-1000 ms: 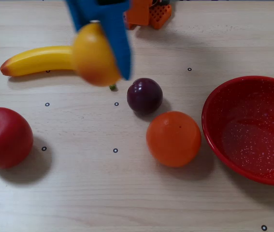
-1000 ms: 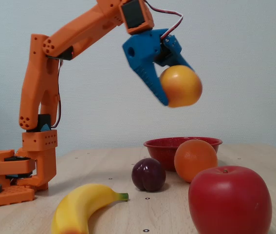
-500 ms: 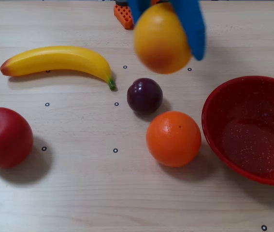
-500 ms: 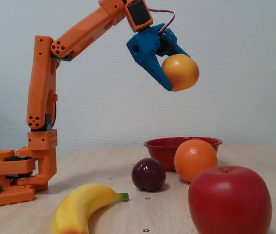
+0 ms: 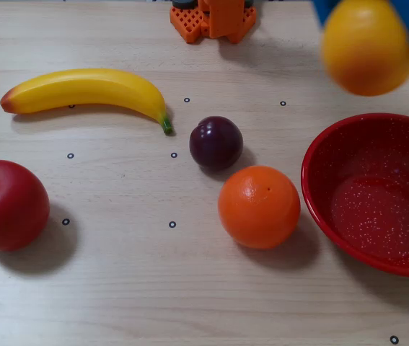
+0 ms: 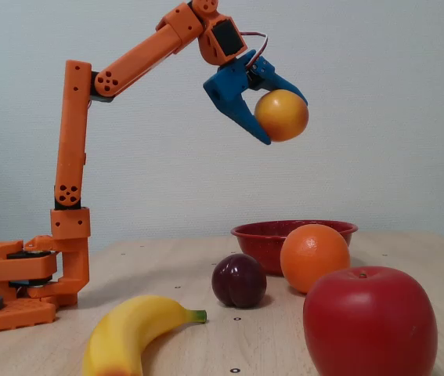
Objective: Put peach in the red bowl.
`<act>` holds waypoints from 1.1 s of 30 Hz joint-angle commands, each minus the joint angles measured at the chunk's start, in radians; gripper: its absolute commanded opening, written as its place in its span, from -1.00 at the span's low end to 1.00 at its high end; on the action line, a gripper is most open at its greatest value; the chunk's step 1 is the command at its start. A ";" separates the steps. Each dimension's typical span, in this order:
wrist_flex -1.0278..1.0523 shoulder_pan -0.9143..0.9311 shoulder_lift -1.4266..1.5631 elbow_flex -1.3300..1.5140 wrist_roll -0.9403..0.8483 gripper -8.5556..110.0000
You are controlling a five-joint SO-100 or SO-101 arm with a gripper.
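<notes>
Red bowl (image 5: 377, 194): glossy, white-speckled. Beside it, orange (image 5: 259, 207): dimpled. Table (image 5: 154, 288): matt pale wood grain.

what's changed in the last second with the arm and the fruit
The gripper, shut on the peach throughout, has carried it across the top-down fixed view from above the banana's stem end, past the plum, to just beyond the far rim of the red bowl. In the side fixed view the arm has stretched out further. Banana, plum, orange, apple and bowl stayed put.
</notes>
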 commanded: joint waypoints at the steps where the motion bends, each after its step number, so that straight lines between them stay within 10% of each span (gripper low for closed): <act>1: -0.103 -0.038 0.031 -0.037 0.078 -0.86; 33: -0.881 -0.166 -0.192 0.704 -0.087 -0.86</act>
